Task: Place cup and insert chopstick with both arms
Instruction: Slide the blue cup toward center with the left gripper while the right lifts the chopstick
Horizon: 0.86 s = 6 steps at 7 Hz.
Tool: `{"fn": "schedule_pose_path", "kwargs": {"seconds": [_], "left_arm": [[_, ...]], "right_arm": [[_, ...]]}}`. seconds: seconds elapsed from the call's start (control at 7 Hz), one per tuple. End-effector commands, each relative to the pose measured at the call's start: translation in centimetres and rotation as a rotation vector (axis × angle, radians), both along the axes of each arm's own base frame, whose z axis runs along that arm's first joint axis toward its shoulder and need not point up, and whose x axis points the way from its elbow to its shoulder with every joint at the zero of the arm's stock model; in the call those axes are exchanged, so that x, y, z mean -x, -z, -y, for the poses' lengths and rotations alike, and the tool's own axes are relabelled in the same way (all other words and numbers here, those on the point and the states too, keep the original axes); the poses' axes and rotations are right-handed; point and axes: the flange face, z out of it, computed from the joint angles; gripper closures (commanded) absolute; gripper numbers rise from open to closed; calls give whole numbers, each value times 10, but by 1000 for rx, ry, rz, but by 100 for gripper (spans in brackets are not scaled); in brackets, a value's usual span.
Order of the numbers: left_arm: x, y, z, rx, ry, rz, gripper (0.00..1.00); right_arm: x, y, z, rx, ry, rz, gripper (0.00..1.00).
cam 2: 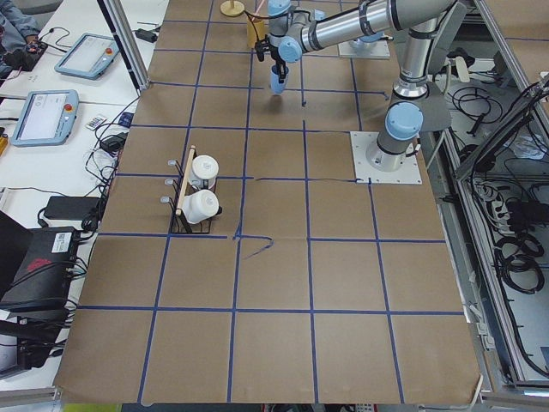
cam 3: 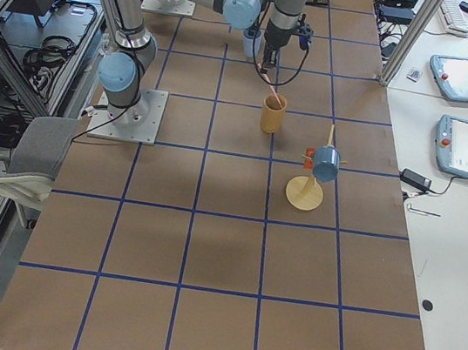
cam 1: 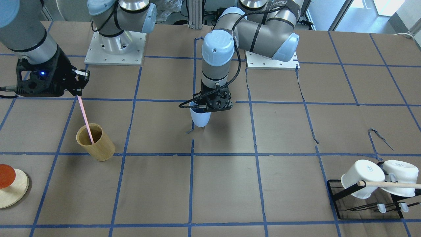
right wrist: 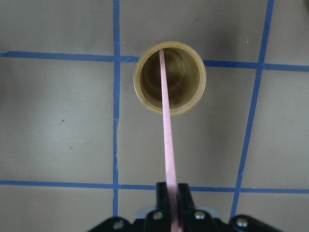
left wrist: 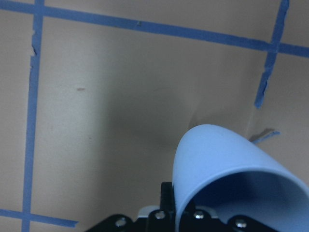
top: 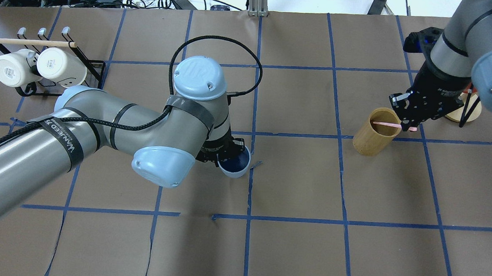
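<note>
Left end effector (cam 1: 205, 110) is clamped on the rim of the blue cup (cam 1: 200, 119), near desk (cam 1: 223, 184) centre; cup-to-desk contact cannot be told. Overhead view: bare desk on all sides of the cup, widest toward 6 o'clock. Holder (cam 1: 98, 146) at 3 o'clock, well apart. Rack (cam 1: 361, 209) at 10 o'clock, near the desk edge. Right end effector (cam 1: 79, 93) pinches the pink chopstick (cam 1: 86, 120), tip inside the holder. Left-arm strap (top: 63, 139) reads "WANEED"; mark on the mugs (cam 1: 361, 177) unreadable.

Two white mugs (cam 1: 361, 177) are hung on a black rack (cam 1: 358, 210) under a wooden dowel (cam 1: 391, 185) near one table (cam 1: 223, 191) end; a round wooden stand (cam 1: 16, 194) bearing an orange mug and a blue mug is set at the other.
</note>
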Motion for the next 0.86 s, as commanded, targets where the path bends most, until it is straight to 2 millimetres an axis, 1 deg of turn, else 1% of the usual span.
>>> {"fn": "schedule_pose_path", "kwargs": {"seconds": [0.0,0.29,0.43,0.57,0.71], "left_arm": [[6,9,-1,-16,10,3,100],[7,10,-1,-19,10,5,100],[7,11,-1,-21,11,4,100],[9,11,-1,-28,7,-13,100],[10,13,-2,-38,7,-21,97]], "right_arm": [[-3,-35,0,-5,-7,7,100],[-12,-45,-2,-10,7,56,100],[-23,-48,-5,-23,1,78,100],[-38,-48,-8,-28,27,73,100],[-67,-47,-13,-29,58,61,100]]}}
